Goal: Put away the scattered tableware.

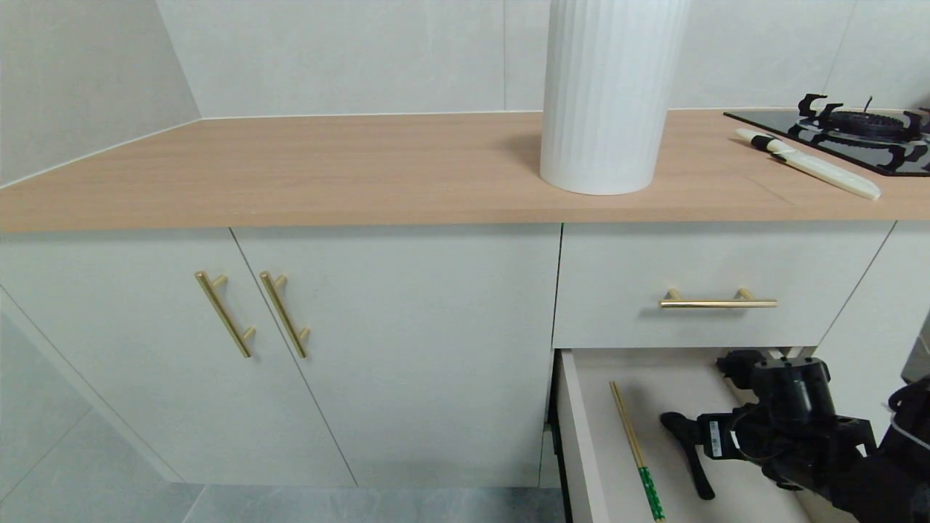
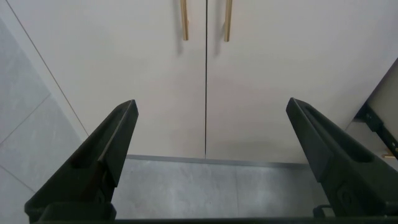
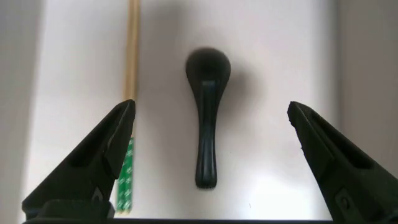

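The lower drawer [image 1: 581, 428] stands pulled out at the bottom right. On its pale floor lie a pair of wooden chopsticks [image 1: 633, 454] with green ends and a black spoon [image 1: 686, 454]. My right gripper [image 1: 755, 428] hovers over the drawer, open. The black spoon [image 3: 208, 124] lies loose on the floor midway between the fingers of the right gripper [image 3: 211, 111], touching neither, and the chopsticks [image 3: 129, 106] lie beside one finger. A white-bladed knife [image 1: 806, 163] rests on the wooden counter near the stove. My left gripper [image 2: 211, 106] is open and holds nothing, facing the cabinet doors.
A tall white ribbed vase [image 1: 607, 94] stands on the counter [image 1: 327, 167] above the drawers. A black gas hob [image 1: 864, 134] sits at the far right. The upper drawer [image 1: 716, 290] is shut. Two cabinet doors with gold handles [image 1: 251, 312] are shut.
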Robot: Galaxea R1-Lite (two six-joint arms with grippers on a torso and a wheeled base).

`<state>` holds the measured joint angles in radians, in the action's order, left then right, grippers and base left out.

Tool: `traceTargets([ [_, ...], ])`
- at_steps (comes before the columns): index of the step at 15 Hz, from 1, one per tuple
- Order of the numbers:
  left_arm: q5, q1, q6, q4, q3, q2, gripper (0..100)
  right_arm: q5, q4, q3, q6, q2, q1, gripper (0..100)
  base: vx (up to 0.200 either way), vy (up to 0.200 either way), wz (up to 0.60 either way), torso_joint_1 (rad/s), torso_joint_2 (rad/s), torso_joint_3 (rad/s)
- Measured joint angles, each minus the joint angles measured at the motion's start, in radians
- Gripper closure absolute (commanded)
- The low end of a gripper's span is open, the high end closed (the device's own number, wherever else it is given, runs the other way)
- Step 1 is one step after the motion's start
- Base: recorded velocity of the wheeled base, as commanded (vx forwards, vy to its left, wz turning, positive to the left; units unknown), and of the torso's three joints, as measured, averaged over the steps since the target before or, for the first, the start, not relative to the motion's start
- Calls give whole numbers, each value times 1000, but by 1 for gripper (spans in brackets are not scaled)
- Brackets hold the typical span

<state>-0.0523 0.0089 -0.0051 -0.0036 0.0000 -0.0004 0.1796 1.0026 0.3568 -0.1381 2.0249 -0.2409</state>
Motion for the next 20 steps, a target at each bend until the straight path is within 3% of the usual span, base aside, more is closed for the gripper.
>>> traceTargets([
  [3,0,0,0,0,0,0,0,0,-83,4,4,-126,-8,0,0,0,0,0,0,0],
  [8,0,0,-1,0,0,0,0,0,-87,6,5,-199,-14,0,0,0,0,0,0,0],
  [20,0,0,0,0,0,0,0,1,-175,4,8,-304,-53,0,-200,0,0,8,3,4],
])
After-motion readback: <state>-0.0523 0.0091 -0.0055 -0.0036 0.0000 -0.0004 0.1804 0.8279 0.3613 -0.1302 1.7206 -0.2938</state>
